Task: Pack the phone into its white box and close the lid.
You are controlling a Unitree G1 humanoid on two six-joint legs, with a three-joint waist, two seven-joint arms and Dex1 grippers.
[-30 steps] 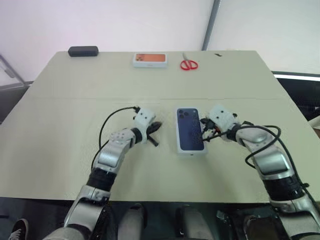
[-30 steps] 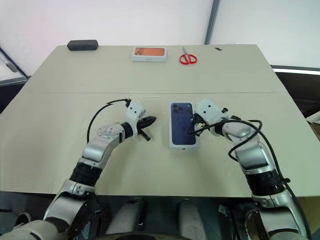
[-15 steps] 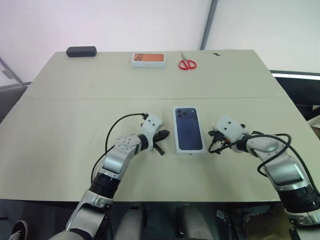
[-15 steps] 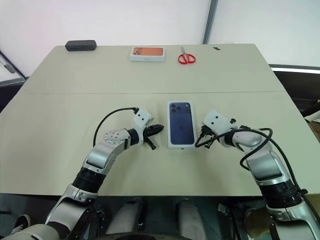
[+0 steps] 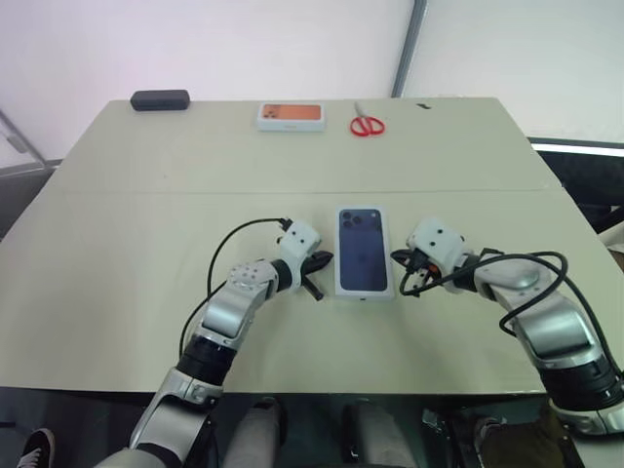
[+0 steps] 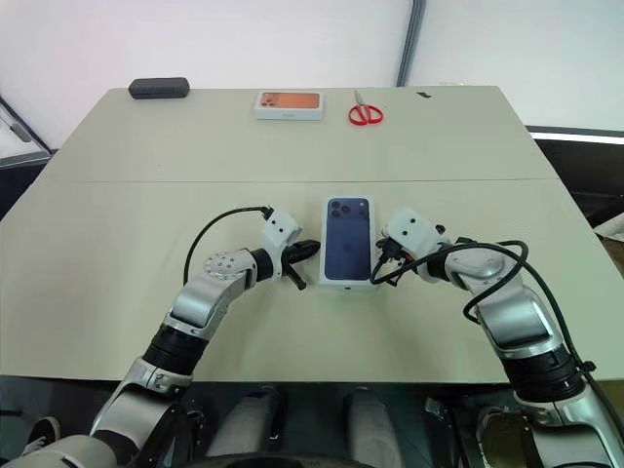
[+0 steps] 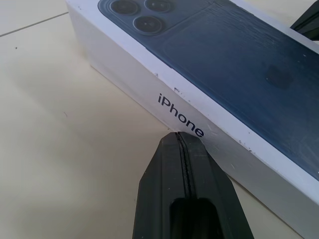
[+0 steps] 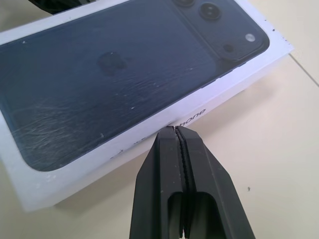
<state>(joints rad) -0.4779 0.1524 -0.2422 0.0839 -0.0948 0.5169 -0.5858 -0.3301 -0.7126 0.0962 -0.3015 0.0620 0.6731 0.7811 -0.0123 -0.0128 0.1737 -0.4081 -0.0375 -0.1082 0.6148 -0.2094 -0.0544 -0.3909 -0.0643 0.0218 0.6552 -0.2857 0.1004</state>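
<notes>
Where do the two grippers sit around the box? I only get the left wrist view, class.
Observer: The left gripper sits at the closed lid's left long side and the right gripper at its right long side.
Operator: Is the right gripper open?
Observer: No, the right wrist view shows its fingers pressed together, shut.
Operator: Anything else on the table?
Observer: At the far edge lie a white box with an orange picture, red scissors and a black case.

Lid [image 5: 365, 250] covers white box; phone presumably hidden inside.
</notes>
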